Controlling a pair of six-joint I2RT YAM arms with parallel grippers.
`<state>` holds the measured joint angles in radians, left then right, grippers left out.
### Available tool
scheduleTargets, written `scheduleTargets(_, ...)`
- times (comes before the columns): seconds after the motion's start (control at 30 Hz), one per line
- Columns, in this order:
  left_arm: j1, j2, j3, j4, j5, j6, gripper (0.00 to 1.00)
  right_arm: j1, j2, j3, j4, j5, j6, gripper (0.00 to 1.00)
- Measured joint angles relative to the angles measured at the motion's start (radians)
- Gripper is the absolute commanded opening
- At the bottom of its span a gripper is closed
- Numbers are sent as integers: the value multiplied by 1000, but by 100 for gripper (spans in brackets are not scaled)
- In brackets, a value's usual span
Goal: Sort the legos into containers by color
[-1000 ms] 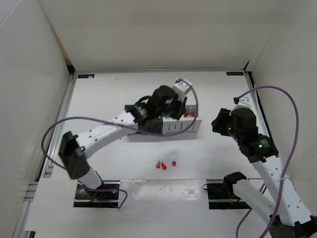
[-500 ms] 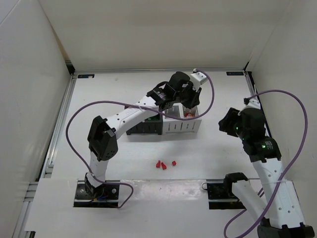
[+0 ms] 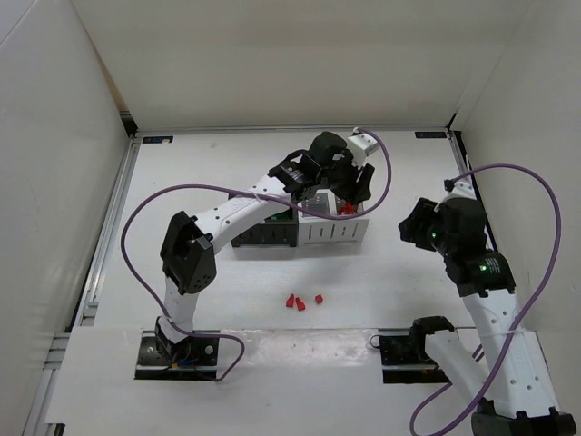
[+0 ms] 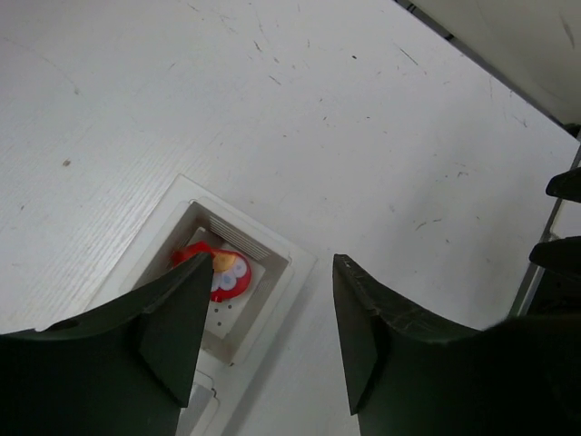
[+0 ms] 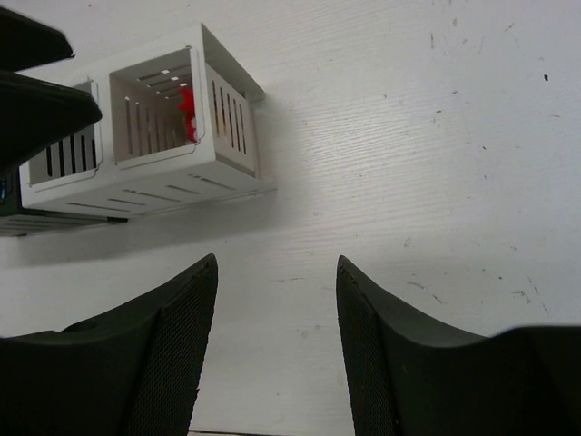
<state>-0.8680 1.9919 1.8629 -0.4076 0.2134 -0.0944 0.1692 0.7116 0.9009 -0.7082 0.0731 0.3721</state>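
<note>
Binned: red pieces (image 4: pixel 213 272) in white bin (image 4: pixel 292 263). Outstanding: three red legos (image 3: pixel 302 301) on table (image 3: pixel 381 291), lower centre. Left hand (image 4: pixel 272 272), right hand (image 5: pixel 277 272): parted, empty.

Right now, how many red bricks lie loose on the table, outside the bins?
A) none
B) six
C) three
C: three red bricks lie close together on the table, on the near side of the bins.
</note>
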Motion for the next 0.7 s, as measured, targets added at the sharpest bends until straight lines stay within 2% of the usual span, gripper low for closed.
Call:
scheduleTargets(0.17, 3, -9, -21, 10, 8, -7, 90, 54, -19, 0, -1, 13, -3, 58)
scheduleTargets(0.2, 6, -19, -40, 16, 8, -10, 98, 69, -22, 0, -1, 13, -10, 60)
scheduleTargets(0.23, 8, -33, -64, 21, 9, -13, 100, 86, -24, 0, -1, 13, -14, 60)
scheduleTargets(0.37, 30, -173, -251, 45, 0, -39, 100, 258, -3, 0, 0, 40, -30, 60)
scheduleTargets(0.47, 49, -355, -415, 30, -60, -61, 100, 491, 61, 0, 2, 117, -22, 63)
scheduleTargets(0.57, 61, -607, -621, 18, -155, -102, 100, 735, 163, 0, 7, 212, -9, 64)
scheduleTargets(0.7, 56, -946, -824, -98, -269, -195, 100, 882, 335, 1, 11, 260, 39, 64)
